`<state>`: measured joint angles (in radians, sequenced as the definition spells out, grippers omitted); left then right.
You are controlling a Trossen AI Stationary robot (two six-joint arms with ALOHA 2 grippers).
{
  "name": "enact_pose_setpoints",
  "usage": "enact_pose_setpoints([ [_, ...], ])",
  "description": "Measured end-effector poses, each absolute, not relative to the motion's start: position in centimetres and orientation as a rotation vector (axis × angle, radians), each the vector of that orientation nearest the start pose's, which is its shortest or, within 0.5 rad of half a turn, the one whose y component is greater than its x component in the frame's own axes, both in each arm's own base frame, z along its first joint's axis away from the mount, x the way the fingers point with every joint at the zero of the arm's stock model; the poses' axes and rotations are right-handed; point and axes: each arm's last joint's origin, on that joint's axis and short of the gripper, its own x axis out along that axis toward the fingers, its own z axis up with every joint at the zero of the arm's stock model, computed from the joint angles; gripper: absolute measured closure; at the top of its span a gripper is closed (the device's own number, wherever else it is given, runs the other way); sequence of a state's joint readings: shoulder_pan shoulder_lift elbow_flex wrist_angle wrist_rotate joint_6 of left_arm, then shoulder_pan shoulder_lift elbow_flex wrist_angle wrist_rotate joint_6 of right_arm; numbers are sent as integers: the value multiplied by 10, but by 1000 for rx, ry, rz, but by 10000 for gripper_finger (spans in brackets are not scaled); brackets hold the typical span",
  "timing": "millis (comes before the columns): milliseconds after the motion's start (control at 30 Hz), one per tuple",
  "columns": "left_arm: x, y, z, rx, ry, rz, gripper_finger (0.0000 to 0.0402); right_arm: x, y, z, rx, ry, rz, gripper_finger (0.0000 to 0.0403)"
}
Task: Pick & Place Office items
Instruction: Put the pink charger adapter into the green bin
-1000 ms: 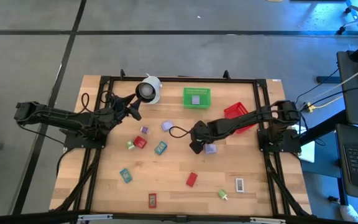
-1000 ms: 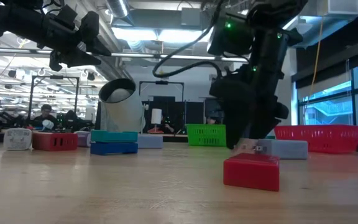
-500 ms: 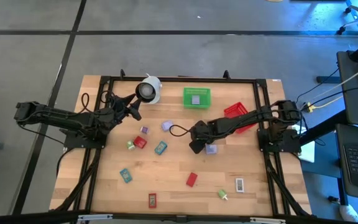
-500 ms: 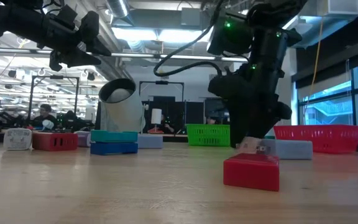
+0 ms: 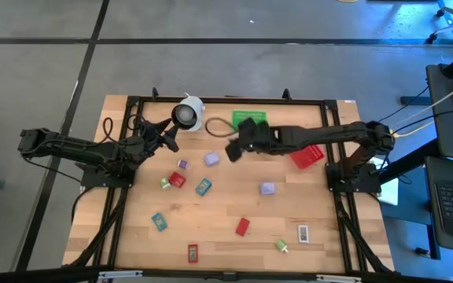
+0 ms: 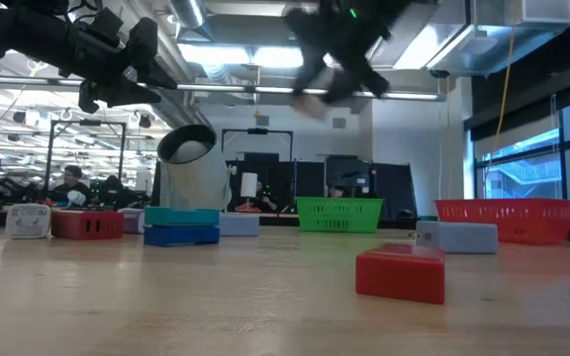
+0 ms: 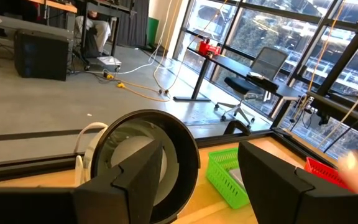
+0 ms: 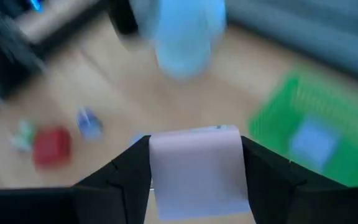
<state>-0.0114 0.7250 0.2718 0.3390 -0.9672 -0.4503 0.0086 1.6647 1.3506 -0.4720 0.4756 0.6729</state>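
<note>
My right gripper (image 5: 232, 150) hangs high over the table's middle, just near of the green mesh basket (image 5: 248, 123), and is shut on a pale pink block (image 8: 194, 167). In the low view that gripper (image 6: 310, 99) shows well above the table. My left gripper (image 5: 167, 135) waits open in the air beside the white roll (image 5: 188, 112), which fills part of the left wrist view (image 7: 135, 162). Small office items lie flat on the wood: a lavender block (image 5: 267, 189), a lavender piece (image 5: 211, 159), a red block (image 5: 177, 180), a teal packet (image 5: 203, 187) and a red block (image 5: 242, 227). My right gripper pinches the pale pink block between its two fingers, one finger (image 8: 129, 174) on each of two opposite sides (image 8: 160, 168). The block is lifted clear of the table, and its broad face (image 8: 194, 180) is turned to the wrist camera.
The red mesh basket (image 5: 307, 153) sits at the right, partly under my right arm. More items lie toward the near edge: a teal packet (image 5: 159, 222), a red packet (image 5: 193, 253), a green piece (image 5: 281, 245) and a white packet (image 5: 303, 233). A black frame rail (image 5: 226, 101) borders the table.
My right gripper has risen from the table beside the lavender block and swung toward the far-left, toward the green basket, carrying the pale pink block lifted clear. The lavender block has stayed on the table. My left arm has kept still.
</note>
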Motion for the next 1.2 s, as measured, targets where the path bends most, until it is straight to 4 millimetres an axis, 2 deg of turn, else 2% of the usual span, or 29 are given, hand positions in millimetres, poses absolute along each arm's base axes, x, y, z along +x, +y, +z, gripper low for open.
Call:
enact_pose_setpoints([
  [100,153,22,216,-359,-112,959,194,373,-10,315,331,444,-621,200],
  [200,153,22,216,-359,-112,959,194,380,-10,337,239,348,-567,200],
  [333,153,22,216,-359,-112,959,194,385,-10,353,160,241,-524,200],
  [500,153,22,216,-359,-112,959,194,388,-8,362,100,173,-407,200],
  [633,153,22,216,-359,-112,959,194,388,-10,362,64,183,-427,199],
  [867,153,22,216,-359,-112,959,194,385,-30,356,68,241,-504,199],
  [1000,153,22,216,-359,-112,959,194,377,-43,346,75,349,-628,199],
  [1200,153,22,216,-359,-112,959,194,364,-65,321,115,538,-806,198],
])
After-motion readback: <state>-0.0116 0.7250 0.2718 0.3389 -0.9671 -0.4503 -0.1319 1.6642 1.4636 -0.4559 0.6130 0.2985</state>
